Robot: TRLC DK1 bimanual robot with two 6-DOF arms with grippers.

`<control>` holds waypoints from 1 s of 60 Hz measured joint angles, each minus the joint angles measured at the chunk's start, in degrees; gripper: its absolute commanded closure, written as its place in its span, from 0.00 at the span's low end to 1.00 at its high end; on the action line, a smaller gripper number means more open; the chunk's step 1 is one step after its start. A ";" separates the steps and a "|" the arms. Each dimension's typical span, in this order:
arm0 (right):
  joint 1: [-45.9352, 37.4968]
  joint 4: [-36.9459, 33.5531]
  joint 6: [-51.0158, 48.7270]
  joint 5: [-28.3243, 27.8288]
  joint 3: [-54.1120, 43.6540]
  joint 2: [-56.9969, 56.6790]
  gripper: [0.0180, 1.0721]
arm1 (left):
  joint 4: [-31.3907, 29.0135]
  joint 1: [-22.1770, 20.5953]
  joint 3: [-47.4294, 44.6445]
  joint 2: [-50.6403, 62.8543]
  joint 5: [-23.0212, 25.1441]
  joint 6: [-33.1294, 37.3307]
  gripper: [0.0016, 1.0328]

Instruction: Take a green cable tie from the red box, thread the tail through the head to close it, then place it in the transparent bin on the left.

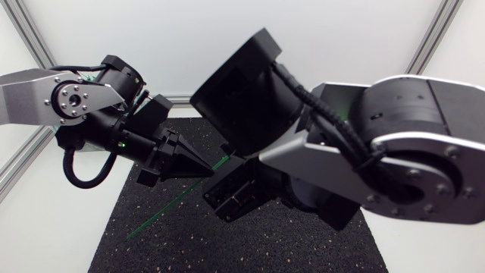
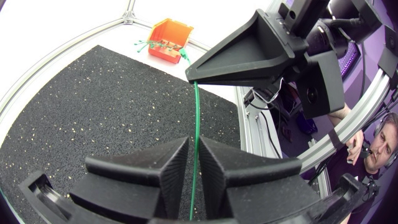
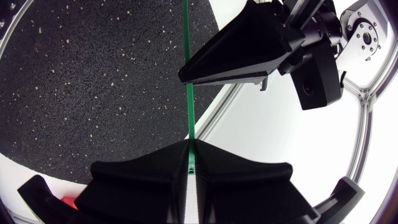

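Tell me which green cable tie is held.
The tie stretched between left gripper and right gripper; the other ties lie at the red box.

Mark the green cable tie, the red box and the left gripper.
green cable tie [image 2: 195, 118]: left wrist view, middle of its strap.
red box [image 2: 165, 55]: left wrist view, its near wall.
left gripper [image 2: 194, 144]: left wrist view, midway between its fingertips.

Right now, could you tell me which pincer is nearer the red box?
Right. The right pincer is by the red box; the left pincer faces both from farther off.
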 measured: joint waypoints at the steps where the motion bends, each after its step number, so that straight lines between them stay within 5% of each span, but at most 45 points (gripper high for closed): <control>1: 0.00 0.00 0.00 0.00 0.00 0.00 0.94 | 0.02 0.00 0.00 0.00 0.00 0.00 0.95; 26: 0.04 0.17 0.00 0.37 -0.13 0.07 0.94 | -0.17 0.00 0.04 0.02 0.00 -0.02 0.96; 50: -0.50 0.04 2.08 0.57 -0.09 -1.27 0.35 | 3.32 -1.68 0.09 0.50 -0.15 -4.39 0.96; 60: -3.30 0.39 4.44 0.11 1.90 -2.36 0.33 | 6.49 -2.03 0.09 0.50 -0.15 -7.32 0.96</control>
